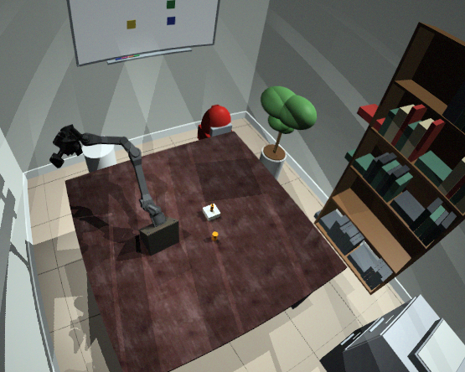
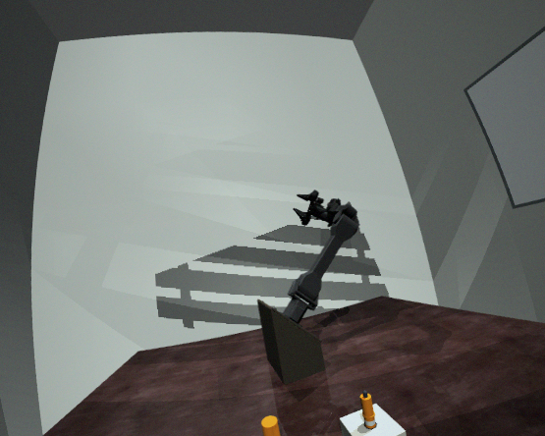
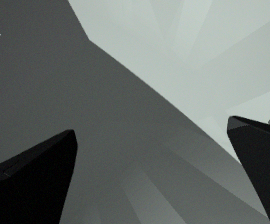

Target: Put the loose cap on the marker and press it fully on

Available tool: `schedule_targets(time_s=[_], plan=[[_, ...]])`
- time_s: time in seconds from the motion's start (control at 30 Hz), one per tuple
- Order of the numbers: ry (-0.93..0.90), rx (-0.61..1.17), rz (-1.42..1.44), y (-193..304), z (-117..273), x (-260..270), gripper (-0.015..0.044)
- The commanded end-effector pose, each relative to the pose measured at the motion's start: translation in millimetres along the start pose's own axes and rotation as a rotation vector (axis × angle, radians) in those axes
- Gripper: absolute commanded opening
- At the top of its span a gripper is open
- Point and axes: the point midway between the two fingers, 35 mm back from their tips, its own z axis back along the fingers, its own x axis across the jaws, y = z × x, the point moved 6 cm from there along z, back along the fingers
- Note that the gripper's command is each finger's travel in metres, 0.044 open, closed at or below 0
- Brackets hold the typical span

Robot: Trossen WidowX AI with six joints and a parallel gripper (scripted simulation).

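- Standing loose on the counter (image 1: 252, 293), the orange cap (image 1: 214, 235) sits near the middle, just toward the front edge from the white holder block (image 1: 211, 213); the two are near each other but apart.
- The marker (image 2: 367, 408) stands upright in that block, its dark tip uncovered.
- The cap looks like a short, stiff, light cylinder, likely smooth and easy to tip; a hold across its sides, low enough to leave the top free for pressing, seems best.
- The tool (image 2: 302, 205) hangs high beyond the counter's far left corner, well apart from both things, its fingers spread wide and grasping nothing.
- The wrist view shows only the two dark fingers against wall, no counter.
- The cap's open end cannot be made out; in the exterior view its lower part is cut off by the frame.
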Motion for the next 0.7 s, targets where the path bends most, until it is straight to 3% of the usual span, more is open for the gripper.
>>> schedule_targets(time_s=[0.0, 0.17, 0.4, 0.67], plan=[[0.003, 0.001, -0.006, 0.9, -1.2, -1.1, 0.0374], [-0.009, 0.085, -0.073, 28.5, -44.6, -18.9, 0.0243], [-0.148, 0.289, -0.037, 90.7, -126.1, -15.3, 0.0243], [-0.333, 0.532, 0.051, 183.3, -198.9, 25.5, 0.0243]])
